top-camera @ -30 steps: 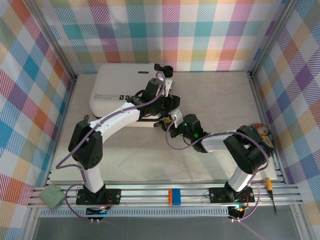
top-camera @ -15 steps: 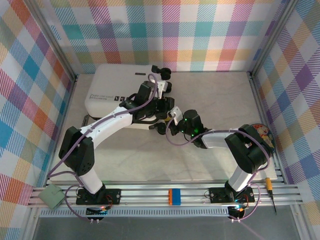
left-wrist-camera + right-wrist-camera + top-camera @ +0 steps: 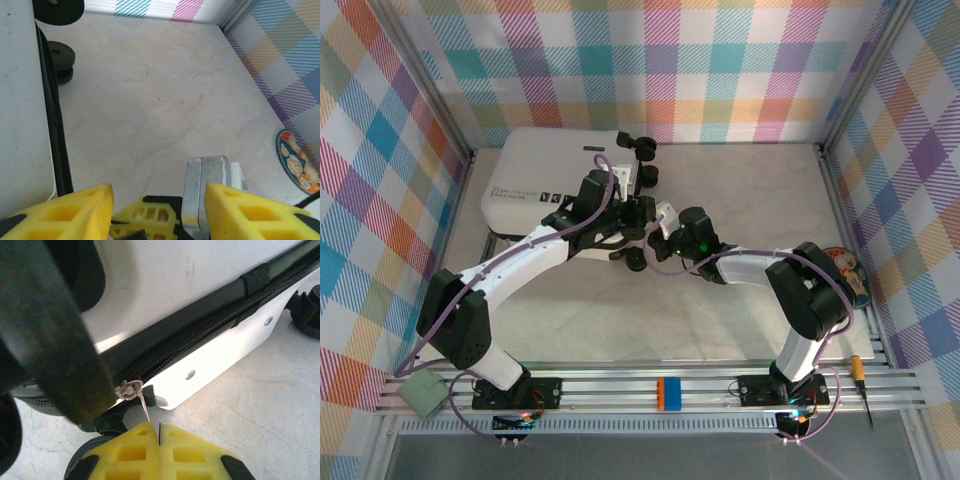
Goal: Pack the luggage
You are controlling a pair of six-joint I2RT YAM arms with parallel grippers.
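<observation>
so the luggage (image 3: 555, 180) is lying flat and zipped mostly shut at the far left of the table (image 3: 740, 190), white shell up, wheels (image 3: 642, 148) pointing toward the middle. the right gripper (image 3: 159, 432) has its yellow tips pinched tight on the little metal zipper pull (image 3: 145, 410), right below the slider (image 3: 128, 389) at the case's near corner. my read: it grabs the tab like that so it can drag the slider along the black zipper track (image 3: 215, 322) and seal the lid. the left gripper (image 3: 157, 194) is about half spread with nothing between its pads (image 3: 75, 207), parked by the near edge of the shell. looks to me like it's there to steady the case against the pull, though i can't tell if it actually touches.

the right wrist cam is what gives you the pinch on the tab; from overhead that spot is buried under both wrists. the left wrist cam instead looks across bare tabletop to a colourful plate (image 3: 299, 161) by the right wall, with the shell's edge down its left side.
</observation>
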